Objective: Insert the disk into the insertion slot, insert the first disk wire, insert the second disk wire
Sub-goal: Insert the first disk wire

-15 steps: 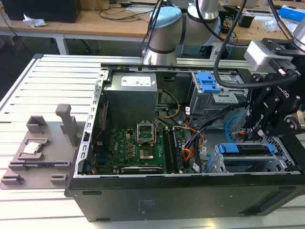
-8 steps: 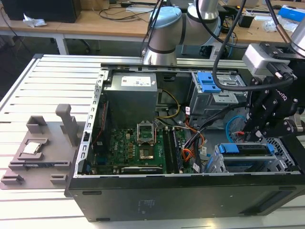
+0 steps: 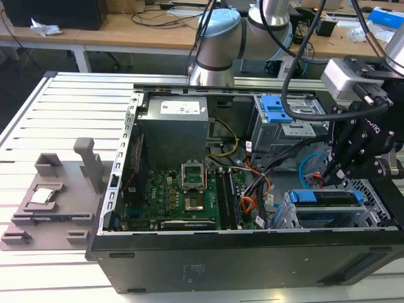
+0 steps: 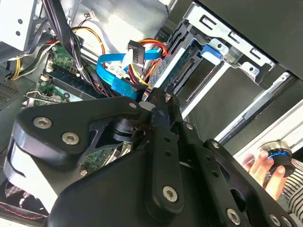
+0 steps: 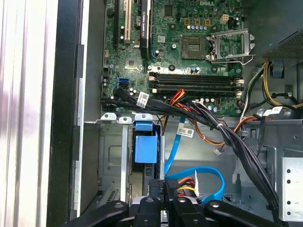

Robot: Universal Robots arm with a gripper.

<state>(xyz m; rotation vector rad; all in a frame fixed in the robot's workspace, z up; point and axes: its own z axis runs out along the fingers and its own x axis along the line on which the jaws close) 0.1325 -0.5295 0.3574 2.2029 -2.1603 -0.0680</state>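
- Grey perforated sheet metal forms the insertion slot (image 3: 291, 218), which sits in the open computer case (image 3: 252, 262), in the corner where the near side wall meets the end on the exterior view's right.
- The disk (image 3: 328, 211) is seated in that slot, framed by its blue carrier (image 3: 325, 197). Its long axis runs parallel to the case's near wall, from the exterior view's left to its right.
- In the second wrist view, the disk's dark edge (image 4: 180, 75) faces the case interior, towards the gripper, with the carrier's blue tab (image 4: 210, 51) at one end.
- The gripper (image 3: 329, 178) hangs inside the case just beside the slot, on its inner side. In the second wrist view its tips (image 4: 158, 97) look drawn together on the black plug (image 4: 138, 90) that ends the blue wire (image 4: 106, 71).
- In the first wrist view, the blue wire (image 5: 171, 151) runs down from the cable bundle, then loops out to the right and back to the gripper (image 5: 165, 191).
- A second black plug (image 4: 135, 47) on red and yellow leads hangs free, apart from the gripper.
- The motherboard (image 3: 183, 196) fills the case floor towards the exterior view's left, and the bay with a blue latch (image 3: 276, 108) stands at the far wall.
- A person's fingers (image 4: 260, 165) hold a round knob (image 4: 279, 158) outside the case.
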